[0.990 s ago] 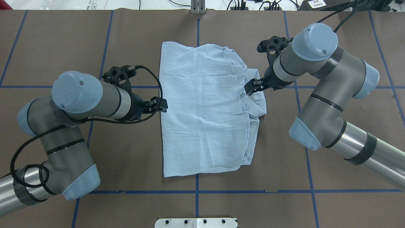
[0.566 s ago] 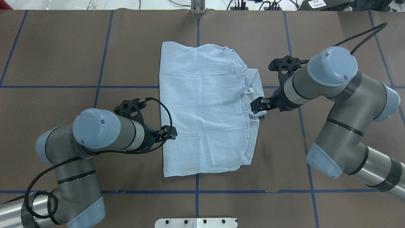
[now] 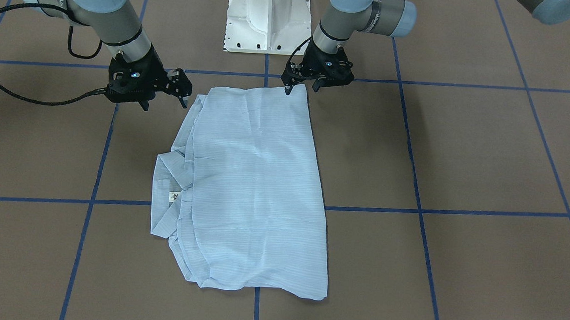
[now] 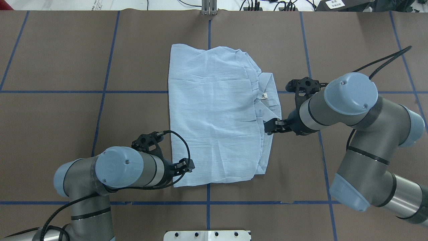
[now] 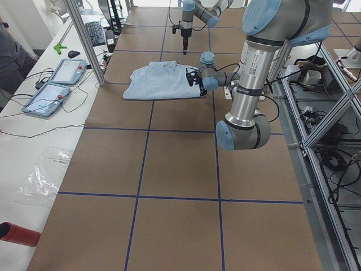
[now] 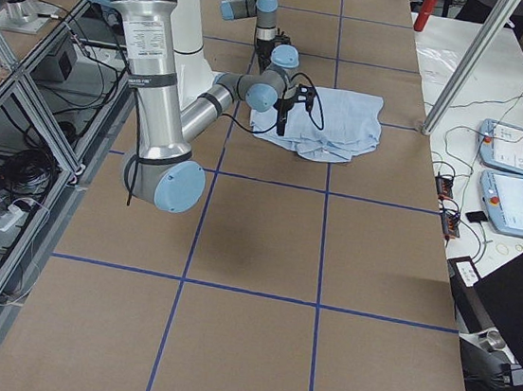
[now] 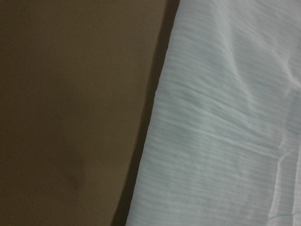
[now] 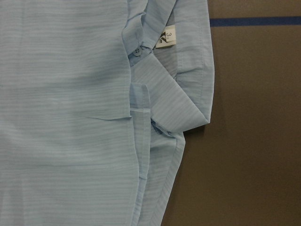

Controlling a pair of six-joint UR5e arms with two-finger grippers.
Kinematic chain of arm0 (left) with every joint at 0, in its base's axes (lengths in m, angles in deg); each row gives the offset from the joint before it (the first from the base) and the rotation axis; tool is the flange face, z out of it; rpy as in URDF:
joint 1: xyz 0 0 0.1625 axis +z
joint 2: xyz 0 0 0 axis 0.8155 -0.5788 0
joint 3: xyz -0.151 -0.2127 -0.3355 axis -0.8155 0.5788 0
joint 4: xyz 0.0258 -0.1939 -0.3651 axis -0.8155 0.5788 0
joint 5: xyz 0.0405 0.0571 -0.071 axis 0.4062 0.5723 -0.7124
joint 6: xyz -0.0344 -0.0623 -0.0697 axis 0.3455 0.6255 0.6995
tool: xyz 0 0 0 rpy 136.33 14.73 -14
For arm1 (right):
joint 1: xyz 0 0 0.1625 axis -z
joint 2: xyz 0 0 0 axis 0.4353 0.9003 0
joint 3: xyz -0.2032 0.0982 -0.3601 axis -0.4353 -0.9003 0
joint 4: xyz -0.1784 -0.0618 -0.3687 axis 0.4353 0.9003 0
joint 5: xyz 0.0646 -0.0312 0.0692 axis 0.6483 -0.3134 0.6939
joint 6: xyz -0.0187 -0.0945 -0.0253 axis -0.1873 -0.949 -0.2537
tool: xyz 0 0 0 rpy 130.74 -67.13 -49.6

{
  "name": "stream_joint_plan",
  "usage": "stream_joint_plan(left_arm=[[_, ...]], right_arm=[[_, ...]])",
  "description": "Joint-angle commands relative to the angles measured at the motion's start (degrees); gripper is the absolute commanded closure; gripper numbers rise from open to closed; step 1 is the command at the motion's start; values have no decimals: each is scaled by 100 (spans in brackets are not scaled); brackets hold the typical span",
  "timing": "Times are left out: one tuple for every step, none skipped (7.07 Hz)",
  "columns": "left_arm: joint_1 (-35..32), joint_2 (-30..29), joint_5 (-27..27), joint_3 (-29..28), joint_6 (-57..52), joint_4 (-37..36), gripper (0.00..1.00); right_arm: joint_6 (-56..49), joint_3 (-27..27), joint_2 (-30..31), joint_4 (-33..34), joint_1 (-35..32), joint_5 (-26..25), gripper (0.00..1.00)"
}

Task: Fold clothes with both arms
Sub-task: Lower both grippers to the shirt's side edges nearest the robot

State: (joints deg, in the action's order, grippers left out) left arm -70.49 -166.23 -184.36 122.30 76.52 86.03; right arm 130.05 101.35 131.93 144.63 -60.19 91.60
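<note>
The pale-blue striped shirt point(image 4: 214, 117) lies folded into a rough rectangle on the brown table point(image 4: 67, 50), straight out from the white pedestal base point(image 3: 269, 18) and a short way clear of it. Its long edges run away from the base. The collar point(image 8: 188, 94), with the small white neck label point(image 8: 167, 37) facing up, sticks out of the long edge on the right arm's side, about halfway between the shirt's base-side end and its far end. A white button point(image 8: 137, 51) shows just beside the label. The left gripper point(image 3: 302, 88) sits at the shirt's base-side corner on the left arm's side. Its jaws are spread, one fingertip point(image 3: 288, 90) is right at the cloth's corner and the other is over bare table, and nothing is pinched between them. Whether the fingertip actually presses on the fabric cannot be told. The left wrist camera, close to the surface, sees only the shirt's edge against the brown table. The right gripper point(image 3: 164, 104) hangs by the collar-side long edge, nearer the base than the collar is. Its fingers are wide apart and it grips nothing. The right wrist camera looks down on the collar and layered folds from above.
</note>
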Motion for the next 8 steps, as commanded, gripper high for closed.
stream_joint_plan(left_arm=[[196, -43, 9, -38, 42, -19, 14], [188, -43, 9, -55, 42, -36, 15], [127, -43, 26, -73, 33, -63, 16], [57, -52, 105, -99, 33, -72, 17], [-5, -52, 114, -99, 24, -81, 18], [-40, -52, 114, -169, 24, -81, 20], [-41, -52, 114, -178, 24, -81, 21], [-23, -78, 97, -231, 24, -72, 22]], right_arm=[[75, 32, 34, 0, 38, -16, 0], [75, 40, 43, 0, 38, -16, 0], [75, 40, 43, 0, 38, -16, 0], [75, 40, 43, 9, 38, -16, 0], [75, 32, 43, 9, 38, -16, 0], [75, 32, 43, 9, 38, -16, 0], [75, 32, 43, 9, 38, -16, 0], [75, 40, 43, 9, 38, -8, 0]])
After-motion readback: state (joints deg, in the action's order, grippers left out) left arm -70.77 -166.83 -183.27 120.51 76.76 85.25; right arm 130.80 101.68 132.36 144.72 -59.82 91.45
